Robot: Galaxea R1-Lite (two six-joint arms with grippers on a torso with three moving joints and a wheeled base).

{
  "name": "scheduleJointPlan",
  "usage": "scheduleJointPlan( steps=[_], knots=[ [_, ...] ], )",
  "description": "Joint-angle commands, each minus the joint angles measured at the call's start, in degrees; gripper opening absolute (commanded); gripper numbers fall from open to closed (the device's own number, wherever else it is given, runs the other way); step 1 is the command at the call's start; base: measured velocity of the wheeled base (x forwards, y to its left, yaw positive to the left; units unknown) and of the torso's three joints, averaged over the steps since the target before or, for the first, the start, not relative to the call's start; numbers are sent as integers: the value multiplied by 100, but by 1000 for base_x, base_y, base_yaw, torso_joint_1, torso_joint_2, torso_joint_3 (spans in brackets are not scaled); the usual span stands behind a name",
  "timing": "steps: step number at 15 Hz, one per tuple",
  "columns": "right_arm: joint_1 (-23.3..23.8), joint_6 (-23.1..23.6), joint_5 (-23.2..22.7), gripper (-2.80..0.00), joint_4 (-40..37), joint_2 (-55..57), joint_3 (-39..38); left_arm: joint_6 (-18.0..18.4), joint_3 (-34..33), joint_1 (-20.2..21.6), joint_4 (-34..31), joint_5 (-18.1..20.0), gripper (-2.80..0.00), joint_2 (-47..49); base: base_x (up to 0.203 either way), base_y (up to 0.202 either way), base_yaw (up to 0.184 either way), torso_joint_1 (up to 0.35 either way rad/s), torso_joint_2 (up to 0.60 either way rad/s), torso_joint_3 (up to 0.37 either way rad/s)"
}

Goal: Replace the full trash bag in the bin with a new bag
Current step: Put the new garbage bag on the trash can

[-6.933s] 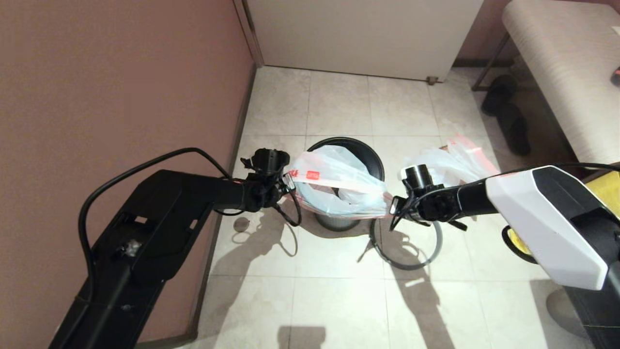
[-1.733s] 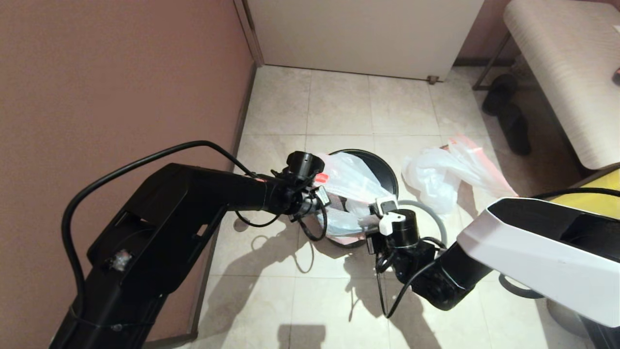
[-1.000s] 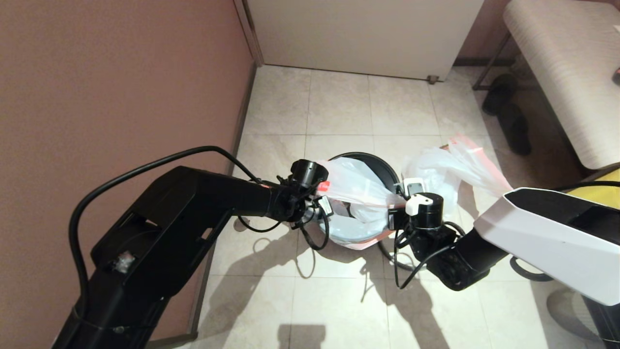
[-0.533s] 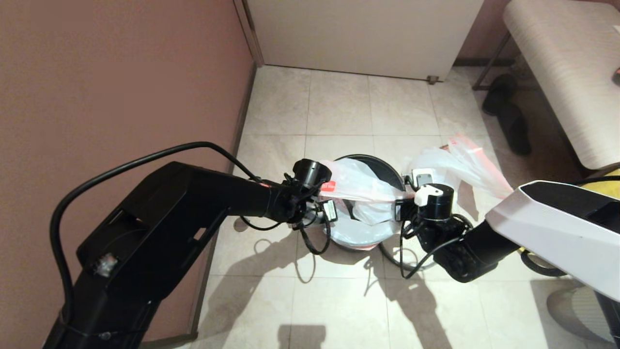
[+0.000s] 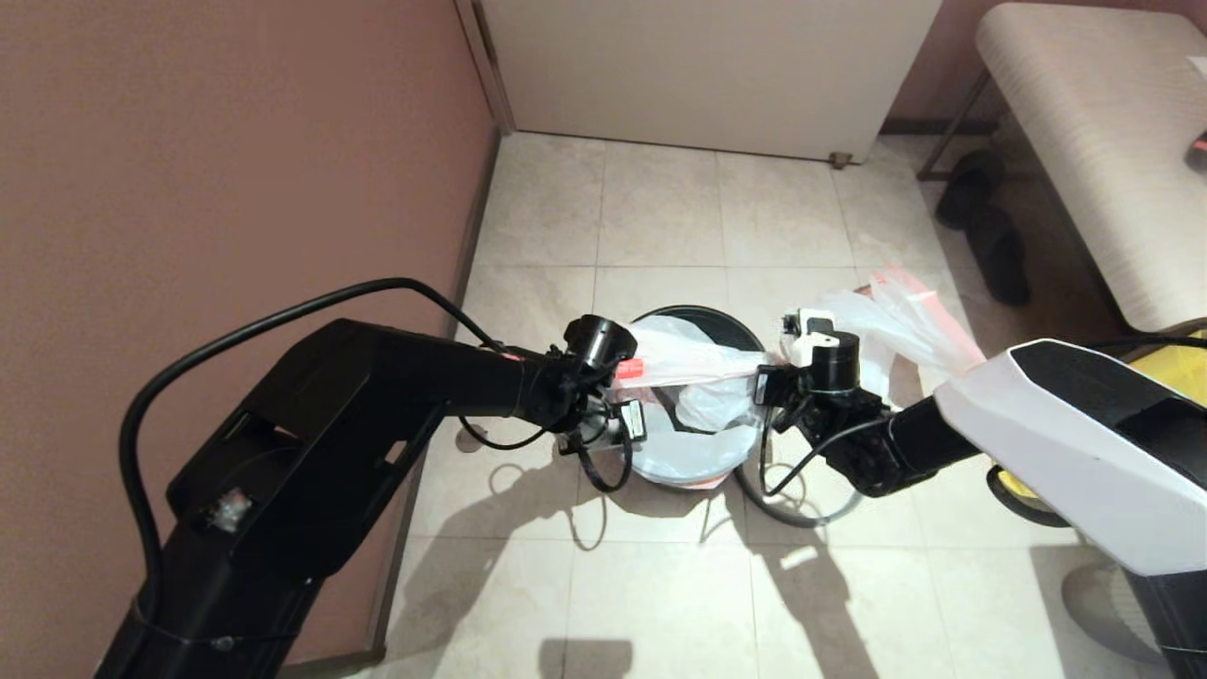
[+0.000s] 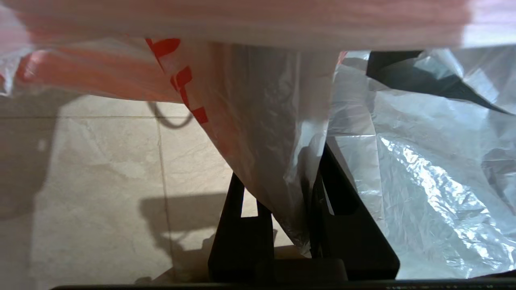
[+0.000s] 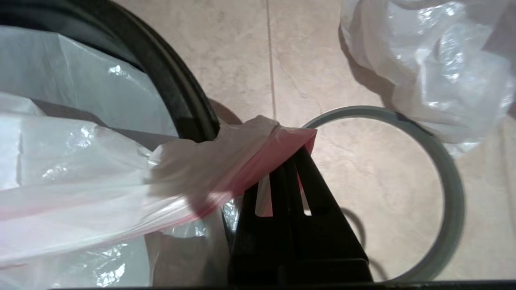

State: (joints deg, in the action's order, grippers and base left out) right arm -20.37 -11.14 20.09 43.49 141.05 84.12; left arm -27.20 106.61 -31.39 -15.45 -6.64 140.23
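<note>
The new bag [image 5: 693, 363] stretches over the bin [image 5: 745, 332], pinched by left end effector [image 5: 618, 382] and right end effector [image 5: 768, 377].

Black bin [image 5: 745, 332], grey ring [image 7: 447, 177], translucent white new bag [image 5: 693, 358] with red print, beige floor tiles [image 5: 660, 207]

Bright light casts hard arm shadows across the floor [image 5: 660, 585].

New bag [image 5: 698, 372] stretched over bin [image 5: 745, 330]
</note>
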Motion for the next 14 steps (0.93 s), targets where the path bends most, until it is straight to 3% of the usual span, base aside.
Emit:
scheduleJointPlan(
  steps=[1, 3, 10, 11, 14],
  knots=[
    [96, -295, -154, -280, -418, 193, 321, -5, 65, 10, -23, 2, -280, 280, 0, 0, 0, 0, 0, 0],
    [281, -866, -528, -280, -1369, 42, 642, -5, 11, -11, 27, 40, -280, 322, 0, 0, 0, 0, 0, 0],
    [750, -2100, -1365, -280, -3680, 164, 2578, 4, -97, -87, 77, 102, -280, 356, 0, 0, 0, 0, 0, 0],
    [804, -2278, -1694, -280, -3980, 197, 2814, 4, -97, -87, 77, 102, -280, 357, 0, 0, 0, 0, 0, 0],
    [833, -2340, -2167, -280, -4023, 186, 2847, 4, -217, -94, 272, 102, -280, 341, 0, 0, 0, 0, 0, 0]
  ],
)
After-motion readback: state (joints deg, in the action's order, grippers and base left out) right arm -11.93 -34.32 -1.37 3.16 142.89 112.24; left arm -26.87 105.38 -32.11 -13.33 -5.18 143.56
